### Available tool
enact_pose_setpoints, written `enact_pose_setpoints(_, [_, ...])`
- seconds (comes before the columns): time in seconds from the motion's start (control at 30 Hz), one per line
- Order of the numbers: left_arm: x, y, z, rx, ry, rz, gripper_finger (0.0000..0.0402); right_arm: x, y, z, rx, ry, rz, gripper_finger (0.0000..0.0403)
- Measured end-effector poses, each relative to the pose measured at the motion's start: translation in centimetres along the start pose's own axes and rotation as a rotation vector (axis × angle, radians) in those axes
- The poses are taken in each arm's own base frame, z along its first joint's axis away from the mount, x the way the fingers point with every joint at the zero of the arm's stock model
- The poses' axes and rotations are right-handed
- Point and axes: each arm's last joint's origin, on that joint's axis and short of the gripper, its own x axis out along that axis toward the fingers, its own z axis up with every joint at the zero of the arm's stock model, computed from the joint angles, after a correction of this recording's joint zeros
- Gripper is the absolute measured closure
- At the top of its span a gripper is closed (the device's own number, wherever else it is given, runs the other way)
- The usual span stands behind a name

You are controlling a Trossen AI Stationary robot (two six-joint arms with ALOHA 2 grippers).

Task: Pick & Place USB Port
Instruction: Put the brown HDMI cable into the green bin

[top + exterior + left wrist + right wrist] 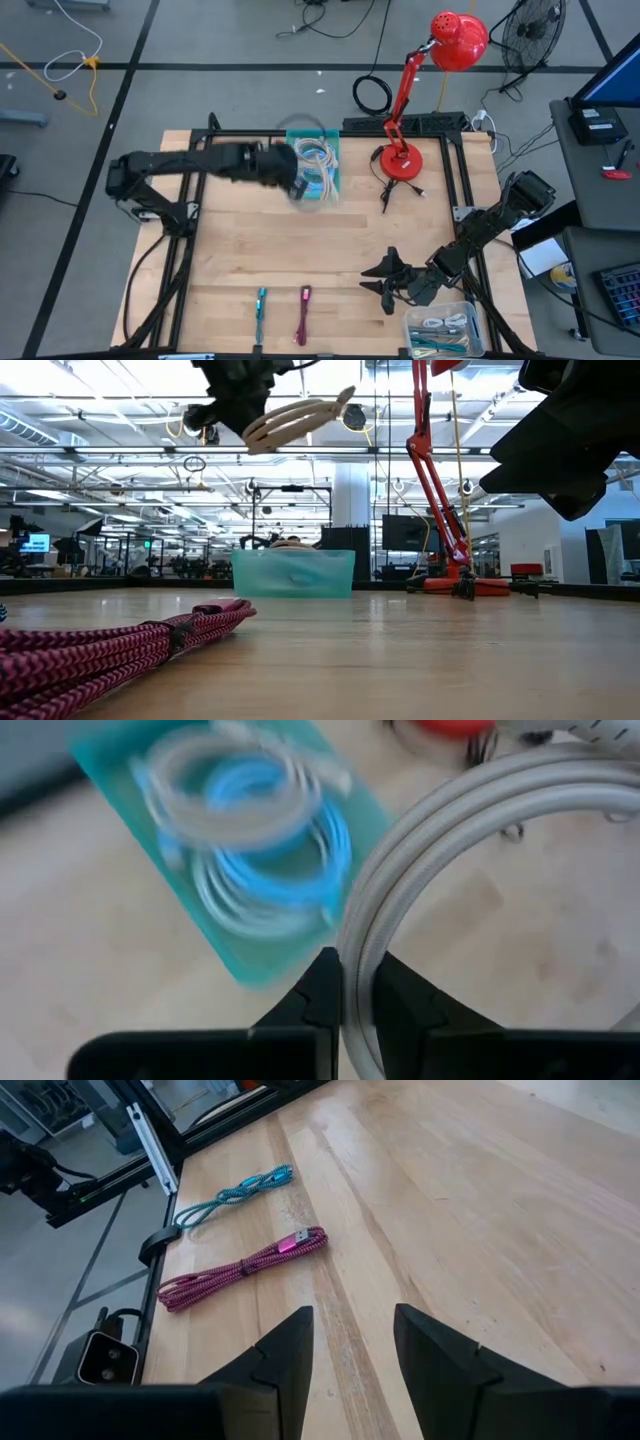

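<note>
Two arms in view: left gripper pinched on a coiled white cable, lifted above the teal tray at table 12 o'clock, more cable coils inside it. Right gripper part open, holding nothing, low at 4 o'clock. Red lamp stands at 1 o'clock; teal cable and magenta cable lie at 6; clear bin at 5.

Two dark jointed arms

A coiled pale grey USB cable hangs in the air above the table. More coiled white and blue cables lie in a teal plastic tray.
</note>
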Motion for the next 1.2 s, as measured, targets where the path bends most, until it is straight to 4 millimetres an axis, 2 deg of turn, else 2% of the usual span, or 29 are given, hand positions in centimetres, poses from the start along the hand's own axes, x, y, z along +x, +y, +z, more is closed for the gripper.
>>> enact_pose_setpoints(0.1, [0.1,1.6,2.8,0.023,-0.029,0.01,0.0368,0.0,0.0,0.0,0.0,0.0,0.0,0.0271])
enact_pose_setpoints(0.3, [2.5,5.6,6.9,0.106,0.011,0.046,0.0368,0.1,-0.2,0.0,-0.008,0.0,-0.012,0.0271])
enact_pose_setpoints(0.47, [6.5,8.6,8.6,0.246,0.16,0.114,0.0368,0.3,-0.4,0.3,-0.003,-0.005,-0.023,0.0271])
enact_pose_setpoints(0.57, [8.7,9.7,9.8,0.283,0.22,0.142,0.0368,0.5,-0.6,0.5,-0.017,-0.009,-0.03,0.0271])
enact_pose_setpoints(0.7, [11.4,9.8,11.3,0.356,0.27,0.15,0.0368,0.7,-0.9,0.7,-0.023,-0.013,-0.048,0.0271])
enact_pose_setpoints(0.9, [12.8,8.6,13.6,0.437,0.272,0.135,0.0368,1.0,-1.4,0.9,-0.046,-0.006,-0.075,0.0271])
enact_pose_setpoints(1.03, [14.1,7.9,13.6,0.468,0.3,0.141,0.0368,1.0,-1.5,0.8,-0.057,0.008,-0.087,0.0271])
enact_pose_setpoints(1.2, [16.2,7.6,12.7,0.486,0.365,0.153,0.0368,1.0,-1.7,0.7,-0.05,0.016,-0.097,0.0271])
